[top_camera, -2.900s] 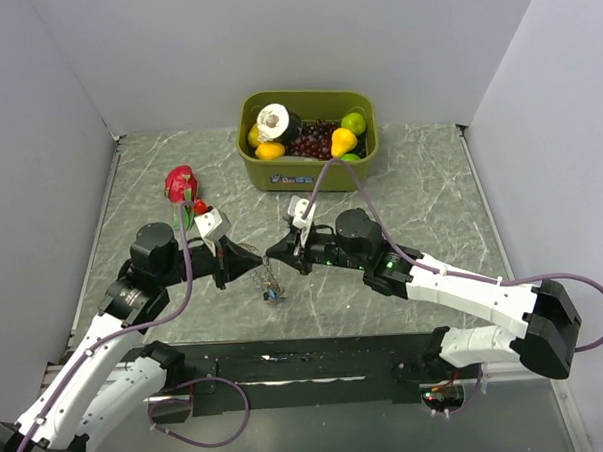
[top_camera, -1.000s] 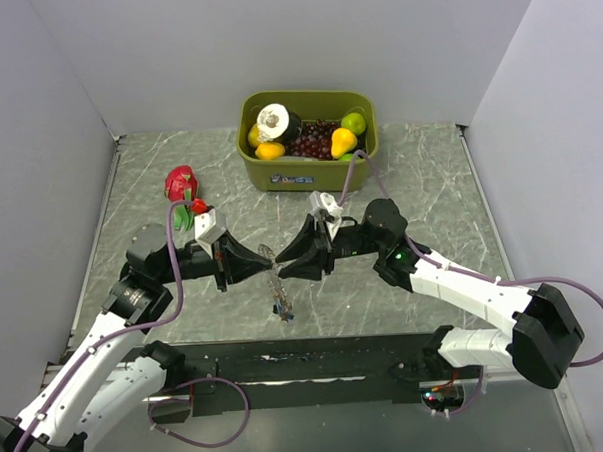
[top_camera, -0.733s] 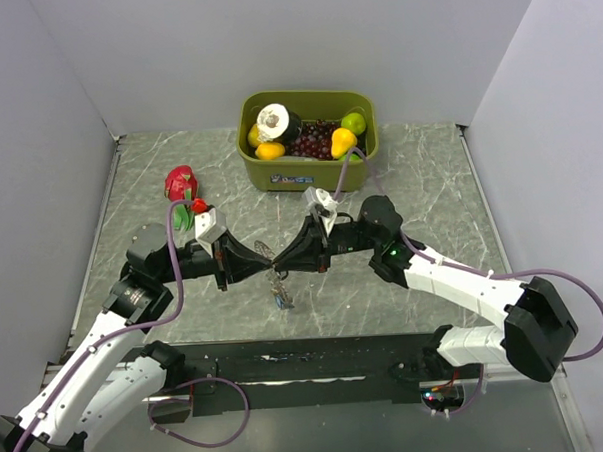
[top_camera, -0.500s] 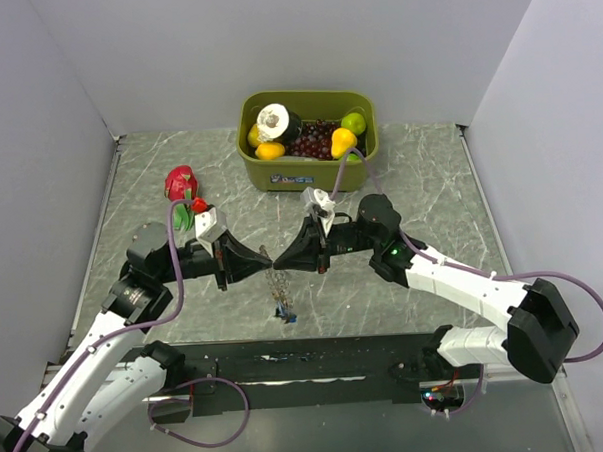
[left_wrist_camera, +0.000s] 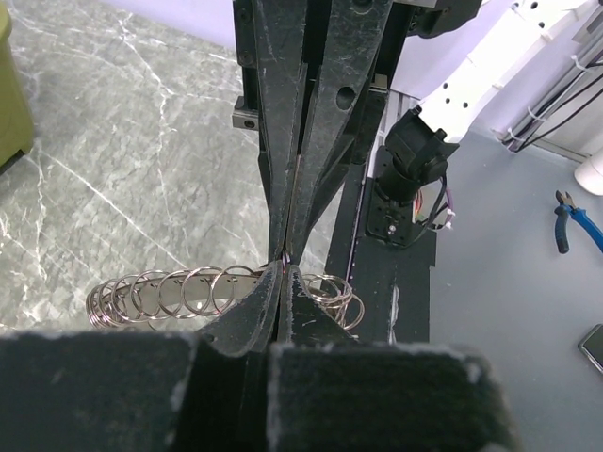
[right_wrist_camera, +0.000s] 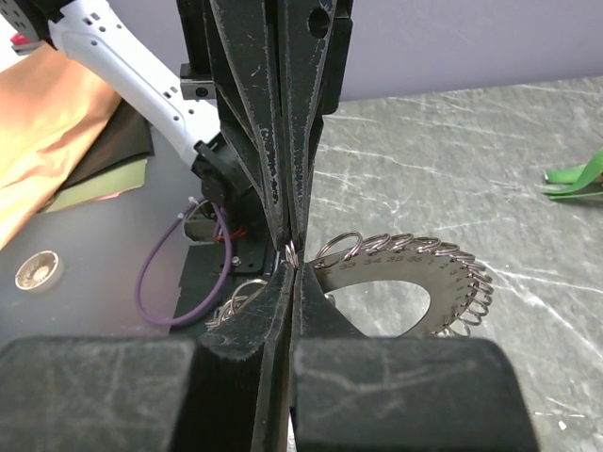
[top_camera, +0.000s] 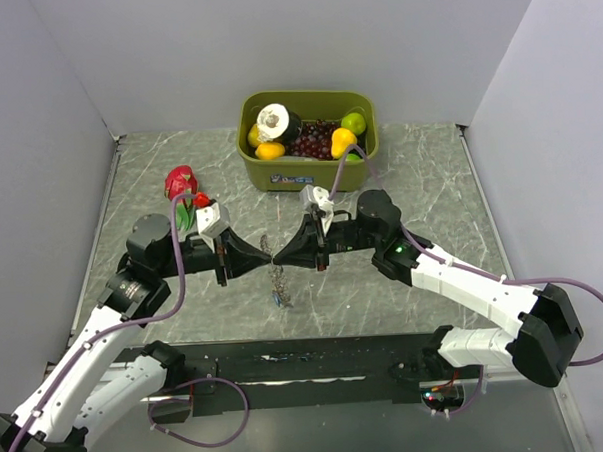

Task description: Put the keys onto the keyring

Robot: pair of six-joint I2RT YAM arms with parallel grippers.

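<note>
The keyring [top_camera: 278, 278] hangs between both grippers above the table, a small blue key [top_camera: 285, 300] dangling at its lower end. My left gripper [top_camera: 267, 256] and right gripper [top_camera: 275, 256] meet tip to tip, both shut on its top. In the left wrist view the left gripper [left_wrist_camera: 285, 270] is shut, and the keyring's coiled rim [left_wrist_camera: 179, 292] runs to its left. In the right wrist view the right gripper [right_wrist_camera: 292, 262] pinches a small loop, and the keyring [right_wrist_camera: 443, 281] shows as a flat numbered band edged with loops. The other keys are hidden.
A green bin [top_camera: 309, 176] of toy fruit stands at the back centre. A red toy fruit [top_camera: 180, 181] lies behind the left arm. A dark strip [top_camera: 287, 362] runs along the near edge. Blue pliers [left_wrist_camera: 577, 218] lie off the table.
The keyring still hangs between the two shut grippers. The right gripper swung round to face the left one. Both moved slightly up.
</note>
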